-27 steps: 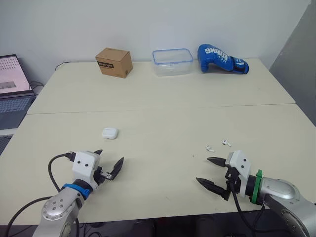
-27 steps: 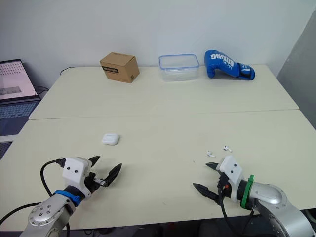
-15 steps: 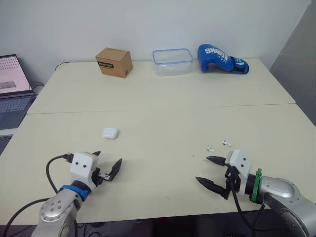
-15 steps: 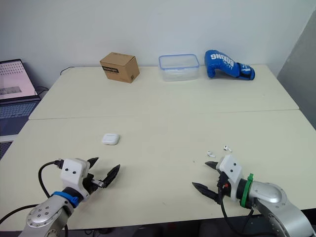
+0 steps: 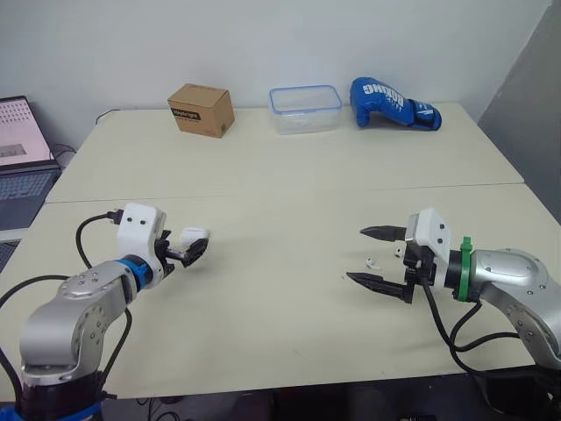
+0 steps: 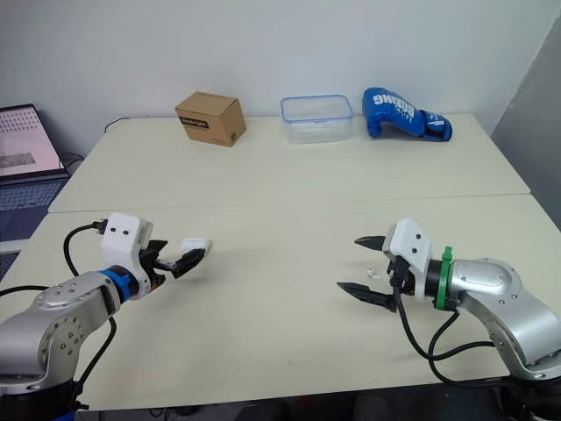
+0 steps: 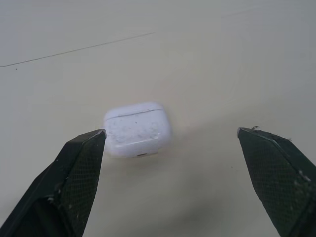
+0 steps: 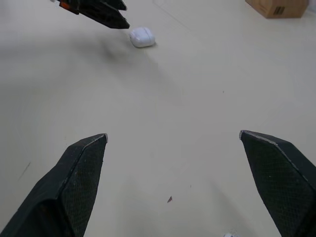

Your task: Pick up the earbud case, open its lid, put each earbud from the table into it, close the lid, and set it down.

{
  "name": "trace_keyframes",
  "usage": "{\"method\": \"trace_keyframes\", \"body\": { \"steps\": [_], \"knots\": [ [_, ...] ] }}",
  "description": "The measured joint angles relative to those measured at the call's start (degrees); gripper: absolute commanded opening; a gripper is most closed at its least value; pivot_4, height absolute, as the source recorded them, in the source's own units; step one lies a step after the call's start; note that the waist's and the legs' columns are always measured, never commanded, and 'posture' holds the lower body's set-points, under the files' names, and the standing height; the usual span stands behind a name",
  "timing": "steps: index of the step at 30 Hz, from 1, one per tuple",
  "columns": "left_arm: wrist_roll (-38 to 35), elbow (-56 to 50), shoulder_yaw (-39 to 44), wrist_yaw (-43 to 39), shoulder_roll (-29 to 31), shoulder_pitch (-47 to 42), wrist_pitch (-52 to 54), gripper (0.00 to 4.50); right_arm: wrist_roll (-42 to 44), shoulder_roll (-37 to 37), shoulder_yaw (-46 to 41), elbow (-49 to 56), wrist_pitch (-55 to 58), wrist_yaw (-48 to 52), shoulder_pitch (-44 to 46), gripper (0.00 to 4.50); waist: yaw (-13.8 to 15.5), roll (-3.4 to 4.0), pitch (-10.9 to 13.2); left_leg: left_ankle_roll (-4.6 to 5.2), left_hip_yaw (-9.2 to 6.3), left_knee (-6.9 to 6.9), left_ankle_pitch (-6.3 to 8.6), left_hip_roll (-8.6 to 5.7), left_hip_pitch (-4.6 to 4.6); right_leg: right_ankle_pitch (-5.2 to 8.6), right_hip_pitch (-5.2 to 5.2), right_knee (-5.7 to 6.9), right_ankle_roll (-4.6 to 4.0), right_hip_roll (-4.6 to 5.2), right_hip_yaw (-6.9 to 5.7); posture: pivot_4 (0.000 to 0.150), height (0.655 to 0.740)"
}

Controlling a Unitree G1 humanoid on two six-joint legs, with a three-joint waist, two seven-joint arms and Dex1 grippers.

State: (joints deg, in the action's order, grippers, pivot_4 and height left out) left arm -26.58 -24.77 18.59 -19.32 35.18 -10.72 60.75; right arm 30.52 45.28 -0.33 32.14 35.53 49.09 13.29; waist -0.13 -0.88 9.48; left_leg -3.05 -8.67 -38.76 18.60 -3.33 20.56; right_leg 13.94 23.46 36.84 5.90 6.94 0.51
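Observation:
The white earbud case (image 5: 195, 235) lies shut on the cream table (image 5: 280, 193), left of centre. My left gripper (image 5: 184, 249) is open right at the case, which sits just ahead between its fingers (image 7: 74, 173) and closer to one of them; I can't tell if they touch. One white earbud (image 5: 372, 261) lies right of centre, and a second earbud (image 5: 397, 253) is half hidden behind my right gripper (image 5: 356, 254). That gripper hovers open above the earbuds with nothing between its fingers (image 8: 81, 168).
A cardboard box (image 5: 202, 110), a clear plastic container (image 5: 305, 110) and a blue boxing glove (image 5: 394, 103) stand along the table's far edge. A laptop (image 5: 19, 162) sits off the table's left side. A seam (image 5: 280, 195) crosses the table.
Both arms have moved forward from the near edge. The left gripper has come up to the earbud case. The right gripper has risen above the earbuds.

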Motion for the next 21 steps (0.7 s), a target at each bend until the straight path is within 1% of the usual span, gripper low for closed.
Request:
{"method": "trace_keyframes", "body": {
  "steps": [8,14,21],
  "knots": [
    [1.80,4.11,-4.13,4.08,-0.56,-6.49,6.14,4.46,0.68,-0.28,1.43,-0.31,0.11,2.50,3.65,4.50,-0.06,-0.03,0.01,-0.02,-0.01,0.00,-0.01,0.01,0.04,0.00,0.08,0.01,0.00,0.00,0.01,0.150,0.7307],
    [3.82,6.30,-4.85,6.46,-1.70,-6.83,7.51,4.46,0.37,-1.47,3.81,0.03,0.11,2.59,5.23,4.50,-0.06,-0.03,0.02,-0.03,0.00,-0.01,-0.02,0.00,0.08,0.00,0.14,0.03,0.00,0.00,0.03,0.150,0.7307],
    [5.29,8.77,-4.80,8.21,-3.79,-7.02,7.65,4.46,0.25,-1.72,4.31,0.31,0.13,2.57,5.47,4.50,-0.04,-0.04,0.02,-0.04,0.00,-0.02,-0.02,-0.02,0.12,-0.01,0.16,0.03,0.00,0.02,0.03,0.150,0.7307]
  ]
}}
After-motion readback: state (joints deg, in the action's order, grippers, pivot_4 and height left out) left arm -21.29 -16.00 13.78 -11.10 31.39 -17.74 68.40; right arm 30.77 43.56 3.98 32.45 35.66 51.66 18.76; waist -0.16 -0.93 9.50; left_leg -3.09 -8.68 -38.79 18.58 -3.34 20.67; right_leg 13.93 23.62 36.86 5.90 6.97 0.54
